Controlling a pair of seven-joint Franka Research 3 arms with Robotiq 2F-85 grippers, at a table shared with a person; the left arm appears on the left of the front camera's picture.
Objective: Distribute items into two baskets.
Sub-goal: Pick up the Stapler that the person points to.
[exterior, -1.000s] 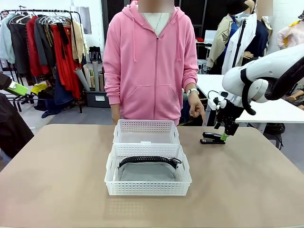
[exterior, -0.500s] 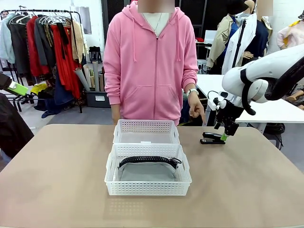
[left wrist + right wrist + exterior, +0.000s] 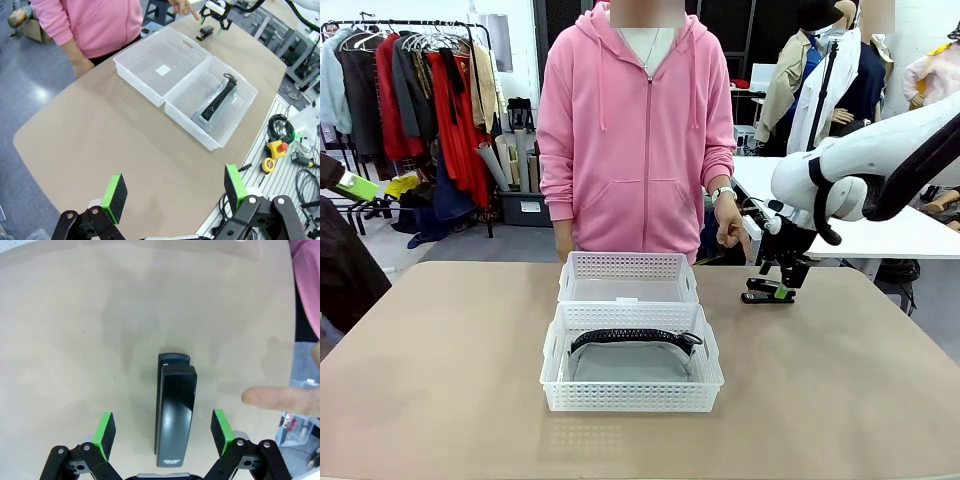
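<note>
1. The stapler point(image 3: 760, 293) lies flat on the worktop point(image 3: 450, 380), right of the baskets and in neither. The right fingers point(image 3: 105, 427) stand wide open either side of it, gripping nothing, likely lined up to close across its width.
2. The grey pouch point(image 3: 630, 364) rests in the nearer basket point(image 3: 630, 397). The farther basket point(image 3: 630, 266) has just a small label, so the stapler probably belongs there.
3. The right arm point(image 3: 860, 160) reaches in with its wrist bent down, and a person's hand point(image 3: 732, 225) points beside the stapler.
4. The left fingers point(image 3: 115, 196) hang open high above the worktop.

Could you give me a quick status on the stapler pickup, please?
Right gripper open around stapler, not yet closed. Left gripper open, holding nothing. Person's finger close beside stapler.
</note>
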